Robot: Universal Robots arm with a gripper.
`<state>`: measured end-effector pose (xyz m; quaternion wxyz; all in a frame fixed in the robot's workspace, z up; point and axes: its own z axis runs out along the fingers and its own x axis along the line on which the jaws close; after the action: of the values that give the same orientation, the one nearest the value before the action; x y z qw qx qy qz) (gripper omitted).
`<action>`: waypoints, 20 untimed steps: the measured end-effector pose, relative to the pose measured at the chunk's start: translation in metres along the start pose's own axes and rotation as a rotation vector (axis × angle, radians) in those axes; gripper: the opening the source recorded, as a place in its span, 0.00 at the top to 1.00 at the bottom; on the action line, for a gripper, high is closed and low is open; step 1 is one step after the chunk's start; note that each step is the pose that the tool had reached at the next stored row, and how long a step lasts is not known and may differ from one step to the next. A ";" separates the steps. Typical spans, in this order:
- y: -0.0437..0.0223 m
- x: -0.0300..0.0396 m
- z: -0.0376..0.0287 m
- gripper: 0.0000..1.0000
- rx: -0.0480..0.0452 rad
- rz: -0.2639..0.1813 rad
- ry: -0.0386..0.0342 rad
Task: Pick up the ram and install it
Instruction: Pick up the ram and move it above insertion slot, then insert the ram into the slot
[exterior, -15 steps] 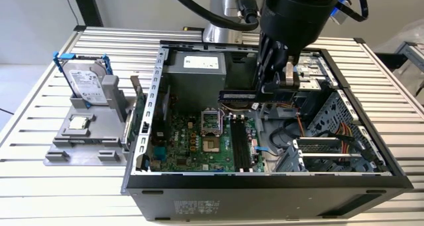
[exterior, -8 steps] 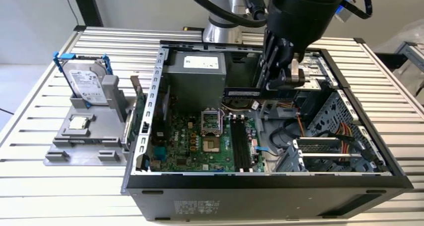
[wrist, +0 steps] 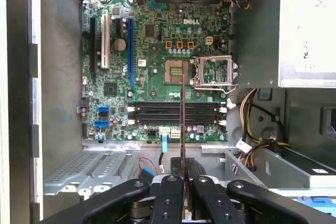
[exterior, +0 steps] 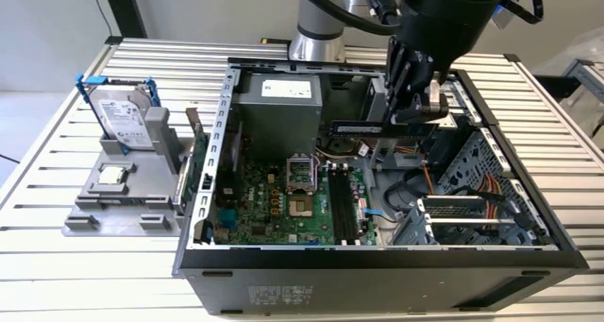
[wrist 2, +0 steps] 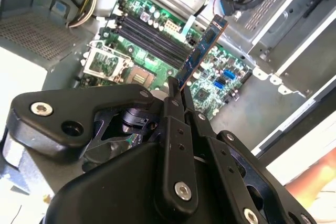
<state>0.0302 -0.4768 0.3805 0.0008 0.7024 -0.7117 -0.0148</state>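
Gripper (exterior: pixel 415 120): clenched on ram (exterior: pixel 357 129); the stick juts toward 9 o'clock in the exterior view.
Room: free end in open air, apart from motherboard (exterior: pixel 274 202).
Hidden: ram's gripped end.

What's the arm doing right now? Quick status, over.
Gripper shut on the ram. Ram held above the open case, over the motherboard, not yet in the memory slots. Cables lie beside the slots, none across them.
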 end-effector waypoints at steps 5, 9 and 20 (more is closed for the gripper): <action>-0.0075 -0.0048 -0.0001 1.00 0.0000 0.000 0.0000; -0.0087 -0.0111 0.0000 1.00 0.0001 0.001 0.0000; -0.0045 -0.0222 0.0007 1.00 0.0004 0.016 -0.0004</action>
<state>0.0350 -0.4546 0.3801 0.0007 0.6967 -0.7172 -0.0148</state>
